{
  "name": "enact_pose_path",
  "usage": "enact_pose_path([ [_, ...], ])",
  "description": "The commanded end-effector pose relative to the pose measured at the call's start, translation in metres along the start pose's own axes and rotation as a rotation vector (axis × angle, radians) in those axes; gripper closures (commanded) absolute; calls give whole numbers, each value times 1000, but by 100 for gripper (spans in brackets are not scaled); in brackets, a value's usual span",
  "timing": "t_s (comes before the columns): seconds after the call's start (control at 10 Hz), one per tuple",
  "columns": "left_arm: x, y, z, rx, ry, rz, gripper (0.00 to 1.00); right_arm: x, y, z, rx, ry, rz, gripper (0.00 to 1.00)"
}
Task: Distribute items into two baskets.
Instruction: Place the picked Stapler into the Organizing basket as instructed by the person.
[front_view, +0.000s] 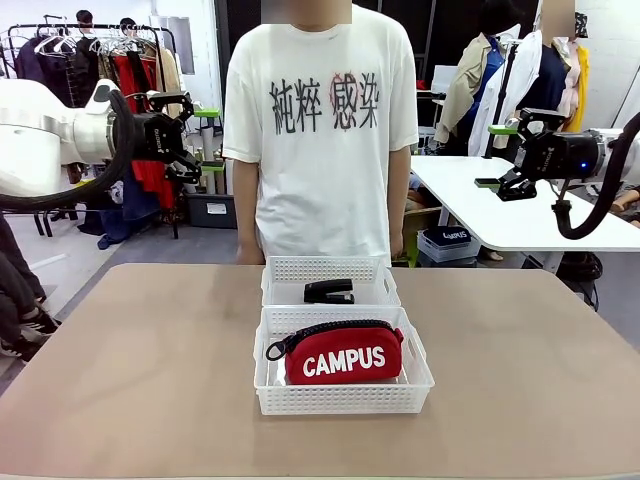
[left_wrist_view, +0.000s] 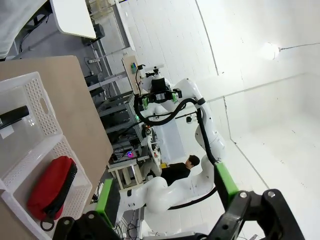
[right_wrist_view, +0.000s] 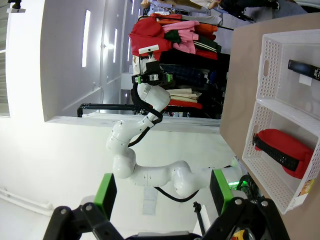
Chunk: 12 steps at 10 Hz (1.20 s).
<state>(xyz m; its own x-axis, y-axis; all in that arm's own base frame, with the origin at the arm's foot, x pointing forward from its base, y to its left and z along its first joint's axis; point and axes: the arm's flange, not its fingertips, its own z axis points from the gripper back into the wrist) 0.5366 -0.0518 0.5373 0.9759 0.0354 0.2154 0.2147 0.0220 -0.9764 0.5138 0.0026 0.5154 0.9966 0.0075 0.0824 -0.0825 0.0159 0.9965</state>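
Two white lattice baskets stand end to end at the table's middle. The near basket (front_view: 340, 398) holds the red "CAMPUS" pouch (front_view: 345, 355). Behind it, the far basket (front_view: 320, 268) holds the black stapler (front_view: 329, 291). My left gripper (front_view: 210, 140) hangs open high above the table's left side, far from both baskets, with nothing in it. My right gripper (front_view: 495, 156) is open and bare too, raised high at the right. The left wrist view shows the left gripper (left_wrist_view: 167, 192), the pouch (left_wrist_view: 50, 187) and the stapler (left_wrist_view: 12, 117). The right wrist view shows the right gripper (right_wrist_view: 162, 190), the pouch (right_wrist_view: 282, 150) and the stapler (right_wrist_view: 305, 67).
A person in a white T-shirt (front_view: 320, 130) stands at the table's far edge behind the baskets, arms down. A clothes rack (front_view: 90, 60) stands at the back left and a white table (front_view: 470, 200) at the back right. Bare tabletop (front_view: 130, 360) lies on both sides of the baskets.
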Motion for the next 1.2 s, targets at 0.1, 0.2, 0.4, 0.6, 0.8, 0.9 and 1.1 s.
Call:
enact_pose_path([
  [0.1,1,-1,1,-1,-5,0,0,-1,3,0,-3,1,6,0],
  [0.2,1,-1,1,-1,-5,0,0,-1,3,0,-3,1,6,0],
  [0.4,1,-1,1,-1,-5,0,0,-1,3,0,-3,1,6,0],
  [0.6,1,-1,1,-1,-5,0,0,-1,3,0,-3,1,6,0],
  [0.8,1,-1,1,-1,-5,0,0,-1,3,0,-3,1,6,0],
  [0.9,1,-1,1,-1,-5,0,0,-1,3,0,-3,1,6,0],
  [1.1,1,-1,1,-1,-5,0,0,-1,3,0,-3,1,6,0],
])
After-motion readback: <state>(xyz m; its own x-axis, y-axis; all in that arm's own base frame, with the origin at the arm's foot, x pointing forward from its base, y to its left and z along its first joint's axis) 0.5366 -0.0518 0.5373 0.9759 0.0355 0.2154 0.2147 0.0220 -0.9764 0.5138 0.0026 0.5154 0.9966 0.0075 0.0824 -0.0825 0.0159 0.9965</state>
